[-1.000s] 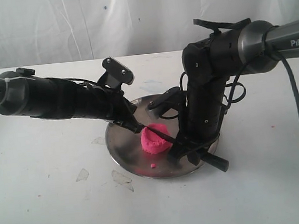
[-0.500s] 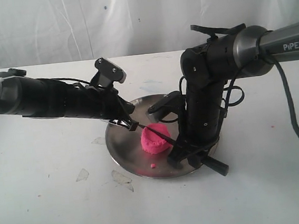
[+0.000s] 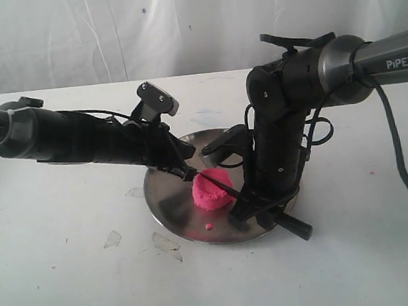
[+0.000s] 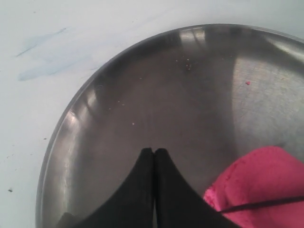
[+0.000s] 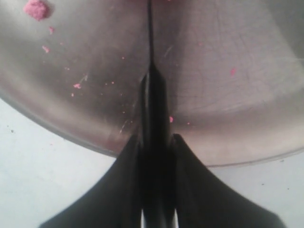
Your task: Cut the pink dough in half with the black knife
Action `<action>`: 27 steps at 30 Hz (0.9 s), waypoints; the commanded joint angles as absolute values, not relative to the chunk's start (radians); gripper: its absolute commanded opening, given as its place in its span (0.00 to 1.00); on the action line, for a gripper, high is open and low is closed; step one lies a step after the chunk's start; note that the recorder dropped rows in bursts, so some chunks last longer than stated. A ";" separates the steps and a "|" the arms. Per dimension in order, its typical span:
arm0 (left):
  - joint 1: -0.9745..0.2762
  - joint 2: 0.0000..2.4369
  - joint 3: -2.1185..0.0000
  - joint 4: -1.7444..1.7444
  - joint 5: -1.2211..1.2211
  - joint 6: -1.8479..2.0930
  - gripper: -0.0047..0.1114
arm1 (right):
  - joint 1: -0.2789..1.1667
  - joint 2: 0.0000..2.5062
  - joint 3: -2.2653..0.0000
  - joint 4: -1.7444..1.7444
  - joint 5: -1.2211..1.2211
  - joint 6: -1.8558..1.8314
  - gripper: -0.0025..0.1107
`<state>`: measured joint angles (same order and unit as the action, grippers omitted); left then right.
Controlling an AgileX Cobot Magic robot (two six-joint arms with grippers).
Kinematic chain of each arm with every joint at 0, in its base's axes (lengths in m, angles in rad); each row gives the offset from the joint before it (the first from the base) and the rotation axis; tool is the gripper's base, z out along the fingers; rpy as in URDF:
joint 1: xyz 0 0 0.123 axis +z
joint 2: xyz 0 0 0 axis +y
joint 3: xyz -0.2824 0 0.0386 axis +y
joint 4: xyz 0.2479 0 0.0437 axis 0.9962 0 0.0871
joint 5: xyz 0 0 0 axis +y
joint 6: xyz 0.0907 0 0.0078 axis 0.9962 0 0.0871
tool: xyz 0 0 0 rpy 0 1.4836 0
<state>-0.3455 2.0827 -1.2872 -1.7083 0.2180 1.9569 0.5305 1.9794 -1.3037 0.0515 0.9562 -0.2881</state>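
The pink dough [image 3: 211,190] is a rounded lump in the middle of the steel plate [image 3: 166,200]. The black knife [image 3: 231,191] lies slanted across the dough's top, its handle end sticking out past the plate's near right rim. My right gripper [image 3: 256,207] points straight down and is shut on the knife's handle [image 5: 154,95]. My left gripper [image 3: 188,173] is shut with nothing between its fingers. Its tips hover over the plate [image 4: 142,95], just left of the dough [image 4: 266,175], by the blade's tip. The thin blade [image 4: 261,205] crosses the dough.
A tiny pink crumb [image 3: 208,226] lies on the plate near its front rim, with more specks [image 5: 37,8] scattered around. The white table [image 3: 72,281] shows chipped patches in front of the plate. A white curtain hangs behind.
The left gripper drew back to the left, then returned right to the blade's tip. The right arm shifted a little left early on and has since held still.
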 commanded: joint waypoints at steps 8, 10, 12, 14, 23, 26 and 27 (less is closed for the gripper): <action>-0.306 2.024 -1.258 -1.248 0.294 1.535 0.04 | 0.529 1.976 -1.306 0.043 0.962 -0.294 0.02; -0.284 2.011 -1.258 -1.225 0.319 1.513 0.04 | 0.529 1.976 -1.306 0.043 0.962 -0.294 0.02; -0.269 1.998 -1.258 -1.232 0.327 1.513 0.04 | 0.529 1.976 -1.306 0.043 0.962 -0.294 0.02; -0.255 1.984 -1.258 -1.236 0.334 1.513 0.04 | 0.529 1.976 -1.306 0.043 0.962 -0.294 0.02; -0.251 1.992 -1.258 -1.297 0.417 1.520 0.04 | 0.529 1.976 -1.306 0.043 0.962 -0.294 0.02; -0.251 2.000 -1.260 -1.314 0.424 1.525 0.04 | 0.529 1.976 -1.306 0.043 0.962 -0.294 0.02; -0.251 2.000 -1.263 -1.321 0.435 1.525 0.04 | 0.529 1.976 -1.306 0.043 0.962 -0.294 0.02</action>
<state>-0.2493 2.0002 -1.2634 -1.2873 0.3938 1.5255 0.5305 1.9794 -1.3037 0.0495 0.9582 -0.2974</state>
